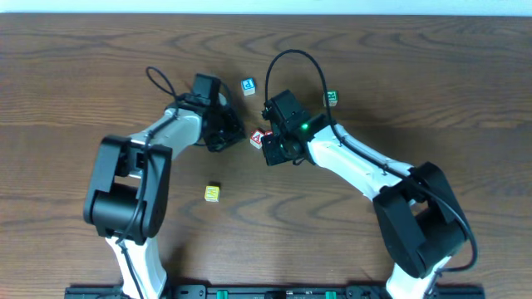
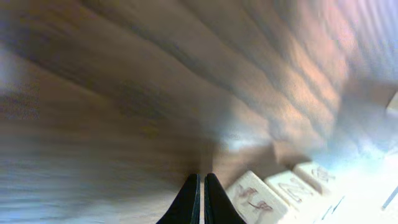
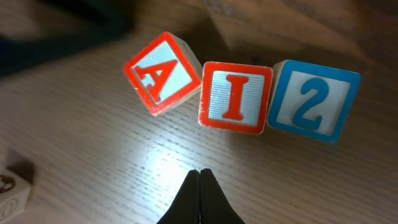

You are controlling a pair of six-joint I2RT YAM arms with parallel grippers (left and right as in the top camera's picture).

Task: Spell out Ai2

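A block (image 3: 163, 73), I block (image 3: 236, 98) and 2 block (image 3: 314, 99) lined up; both grippers closed, empty.
Overhead: left gripper (image 1: 226, 133) and right gripper (image 1: 273, 149) meet mid-frame, hiding the row save one red-edged block (image 1: 258, 137); yellow block (image 1: 213, 193) lies lower left. Left wrist: blurred, fingers pressed together, pale blocks (image 2: 267, 196) lower right, letters unreadable. Right wrist: letters clear across the top, A tilted against I, fingers together below.

White arms (image 1: 353, 162) with black joints and looping black cables (image 1: 293, 52).
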